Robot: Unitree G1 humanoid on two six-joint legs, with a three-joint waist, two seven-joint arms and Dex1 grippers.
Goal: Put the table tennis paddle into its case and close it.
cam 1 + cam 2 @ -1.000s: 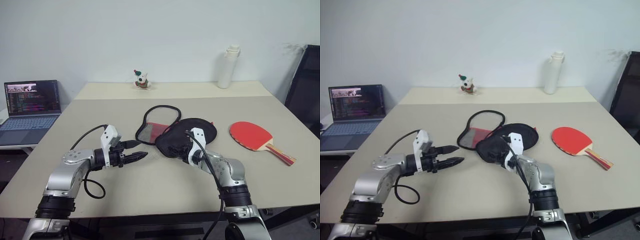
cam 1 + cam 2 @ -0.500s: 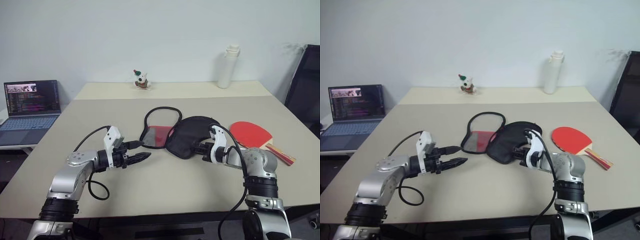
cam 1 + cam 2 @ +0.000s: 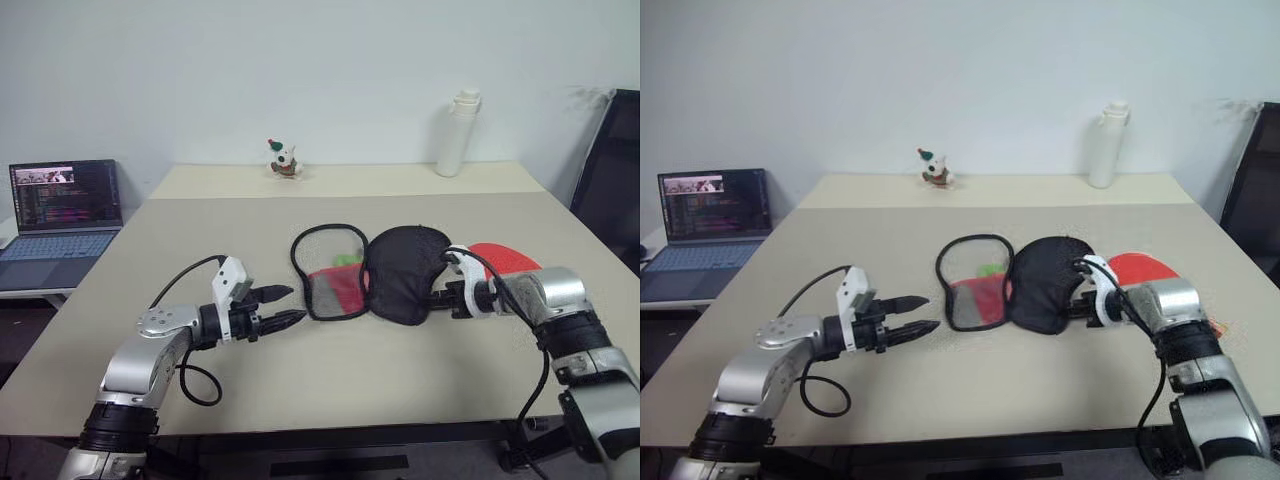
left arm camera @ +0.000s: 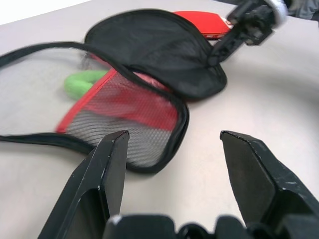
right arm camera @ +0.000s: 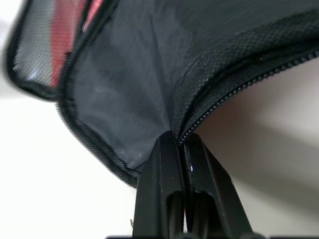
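left eye view: one beige table (image 3: 330, 390) spread wide, bearing one case (image 3: 375, 275) lying unzipped near the middle — black half toward the right, mesh-and-red half toward the left. partly hidden behind the right gripper and arm, one table tennis paddle (image 3: 508, 256), just its red face peeking out at the right, flat on the table and not yet inside. further off, one laptop (image 3: 62, 205) on a side surface at the left, one white bottle (image 3: 457, 134) upright at the far edge, one small toy figure (image 3: 283, 159) beside the far seam.

two grippers. right gripper (image 5: 172, 144) pinched tight on the zipper edge of the black half, fabric pulled taut from the fingers. left gripper (image 3: 283, 305) spread apart, empty, hovering just beside the mesh half without touching.

judged as the step in hand: opening and positioning the case so the paddle can slide in. best done by keeping the pinch low and steady on the rim, not tugging so far that the whole pouch drags over the paddle; bringing the left fingers (image 4: 109, 169) onto the mesh rim to pin it, so the mouth stays gaping — then freeing the right side for the paddle handle.
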